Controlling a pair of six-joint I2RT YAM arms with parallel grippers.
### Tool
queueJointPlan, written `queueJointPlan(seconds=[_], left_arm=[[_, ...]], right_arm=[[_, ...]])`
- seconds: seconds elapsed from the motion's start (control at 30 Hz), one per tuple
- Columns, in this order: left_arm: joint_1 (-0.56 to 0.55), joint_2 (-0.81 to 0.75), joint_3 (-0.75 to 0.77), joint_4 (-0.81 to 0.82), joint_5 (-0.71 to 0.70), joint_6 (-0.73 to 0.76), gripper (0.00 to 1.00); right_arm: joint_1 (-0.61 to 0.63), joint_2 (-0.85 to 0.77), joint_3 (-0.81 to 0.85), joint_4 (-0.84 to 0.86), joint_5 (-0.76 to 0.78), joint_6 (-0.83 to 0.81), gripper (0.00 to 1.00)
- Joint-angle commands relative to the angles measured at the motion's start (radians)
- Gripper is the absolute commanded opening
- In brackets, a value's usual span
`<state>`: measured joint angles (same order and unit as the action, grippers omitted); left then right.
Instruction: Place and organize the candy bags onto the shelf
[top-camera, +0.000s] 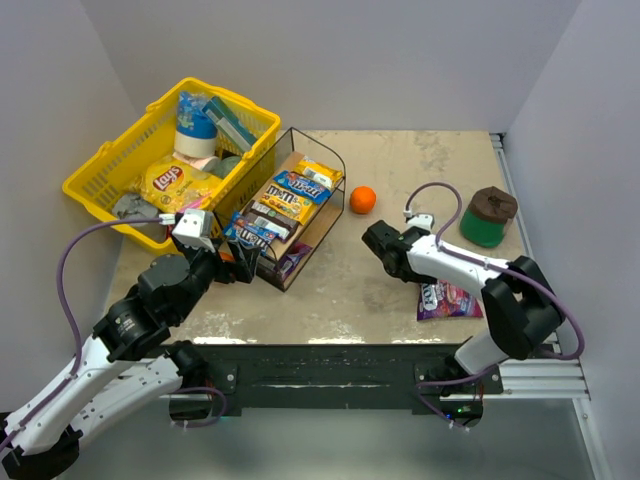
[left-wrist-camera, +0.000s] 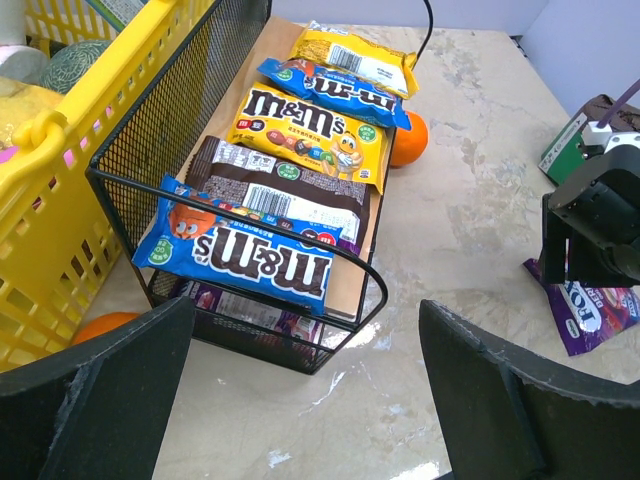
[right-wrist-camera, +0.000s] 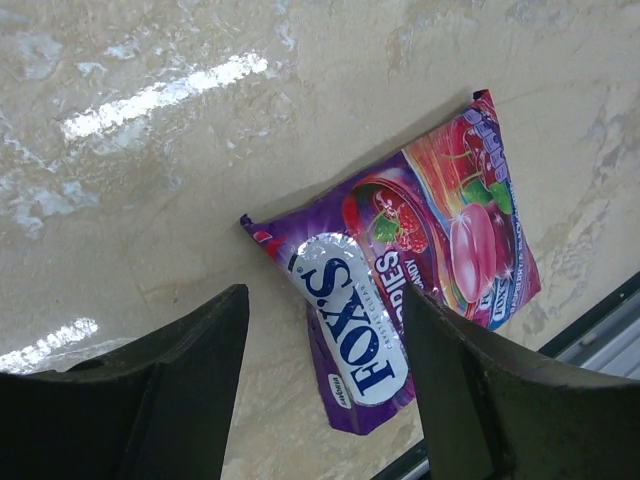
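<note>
The shelf (top-camera: 322, 222) is a black wire rack (left-wrist-camera: 150, 120) beside the basket. Its upper slanted board holds several candy bags in a row: a blue M&M's packet (left-wrist-camera: 240, 255) at the front, then a brown one (left-wrist-camera: 285, 190), a yellow one (left-wrist-camera: 310, 130) and others behind. A purple packet (left-wrist-camera: 240, 305) shows on the lower tier. A purple Fox's candy bag (right-wrist-camera: 400, 290) lies flat on the table at the right (top-camera: 447, 299). My right gripper (right-wrist-camera: 325, 300) hovers open above its near end, holding nothing (top-camera: 385, 250). My left gripper (left-wrist-camera: 305, 400) stands open and empty before the rack's front corner (top-camera: 238, 262).
A yellow shopping basket (top-camera: 100, 170) with a Lay's bag (top-camera: 175, 182) stands at the back left, against the rack. An orange (top-camera: 362, 200) lies right of the rack, another orange (left-wrist-camera: 105, 325) by the basket's corner. A green tub with a brown lid (top-camera: 487, 217) stands far right.
</note>
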<state>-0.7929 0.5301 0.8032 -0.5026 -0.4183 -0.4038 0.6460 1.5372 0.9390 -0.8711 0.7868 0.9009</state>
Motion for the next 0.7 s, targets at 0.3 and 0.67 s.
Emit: queueJointPlan(seconds=[0.3,0.67], left_arm=[[-0.003,-0.021,0.010,0.018,0.007,0.011,0.99],[-0.002,-0.038,0.021,-0.005,-0.007,0.014,0.99]], right_arm=[[0.001,-0.069,-0.103,0.138,-0.112,0.044,0.63],[-0.039,-0.060,-0.183,0.244,-0.142,0.053,0.55]])
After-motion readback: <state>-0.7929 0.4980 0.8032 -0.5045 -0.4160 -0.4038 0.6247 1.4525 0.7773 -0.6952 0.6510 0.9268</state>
